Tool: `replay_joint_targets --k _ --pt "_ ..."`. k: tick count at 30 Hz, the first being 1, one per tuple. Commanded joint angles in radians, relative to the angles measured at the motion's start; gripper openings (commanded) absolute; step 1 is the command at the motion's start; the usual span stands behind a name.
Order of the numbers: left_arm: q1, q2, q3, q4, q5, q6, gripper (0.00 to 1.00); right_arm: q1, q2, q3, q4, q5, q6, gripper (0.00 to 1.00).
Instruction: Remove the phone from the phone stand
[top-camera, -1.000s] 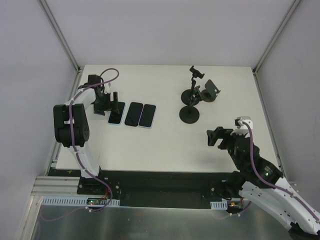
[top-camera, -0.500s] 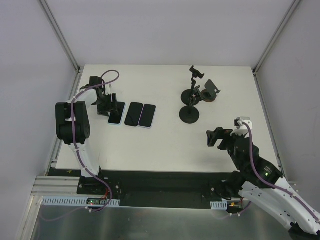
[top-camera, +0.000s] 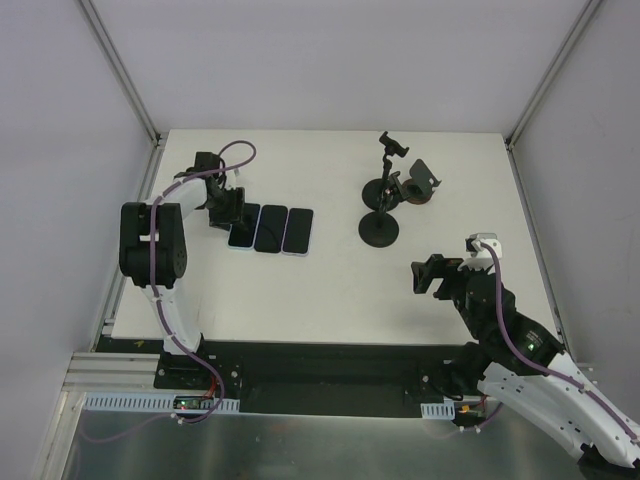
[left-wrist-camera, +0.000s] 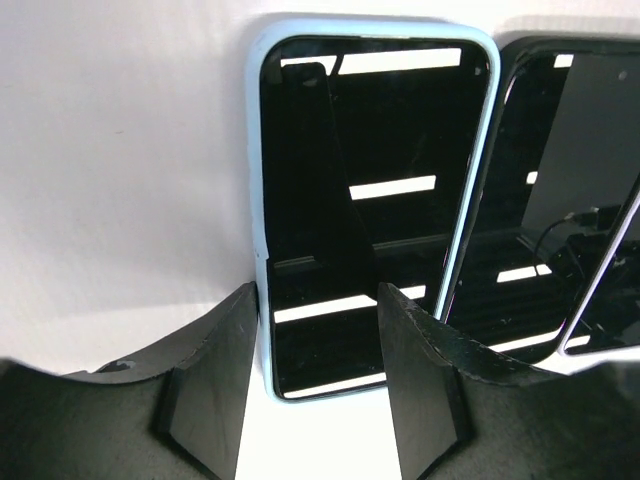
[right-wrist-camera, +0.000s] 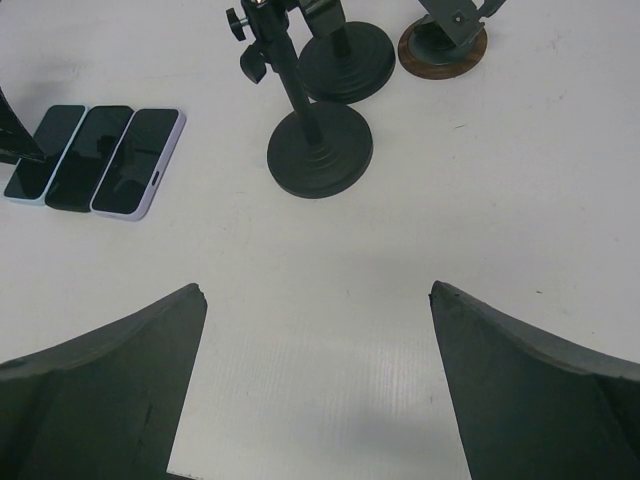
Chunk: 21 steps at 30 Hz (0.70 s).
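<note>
Three phones lie flat side by side at the table's left: a light-blue-cased phone (top-camera: 243, 227), a dark phone (top-camera: 269, 229) and a lilac-edged phone (top-camera: 297, 231). My left gripper (top-camera: 229, 208) is open just over the blue phone's near end (left-wrist-camera: 365, 200); in the wrist view the left finger (left-wrist-camera: 215, 385) is beside its edge and the right finger (left-wrist-camera: 425, 385) overlaps its screen. A tall black phone stand (top-camera: 379, 228) holds no phone in its clamp (top-camera: 393, 146). My right gripper (top-camera: 430, 275) is open and empty over bare table (right-wrist-camera: 315, 288).
Two more empty stands are behind the tall one: a black-based stand (top-camera: 383, 192) and a brown-based stand (top-camera: 422, 186). The right wrist view shows the stands (right-wrist-camera: 320, 150) and the phones (right-wrist-camera: 88, 158) ahead. White walls enclose the table.
My left gripper has moved right onto the blue phone. That phone has slid right and now touches the dark phone. The right arm has barely moved.
</note>
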Motion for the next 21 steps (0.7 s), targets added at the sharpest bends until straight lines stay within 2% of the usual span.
replay_joint_targets --k 1,6,11,17,21 --pt "-0.059 0.032 0.011 -0.016 0.015 0.003 0.48 0.002 -0.001 0.003 0.027 -0.002 0.012 0.97" --pt "-0.083 0.035 0.009 -0.016 -0.001 0.014 0.5 0.001 -0.004 0.002 0.027 -0.001 0.01 0.97" --pt "-0.091 0.009 0.011 -0.016 -0.002 0.003 0.6 0.002 -0.009 0.008 0.026 -0.001 0.006 0.97" --pt "-0.088 -0.106 -0.009 -0.006 -0.047 -0.015 0.7 0.002 -0.018 0.029 0.004 0.045 -0.028 0.97" --pt "-0.083 -0.262 -0.046 0.014 -0.067 -0.028 0.8 0.002 -0.034 0.051 -0.014 0.11 -0.074 0.97"
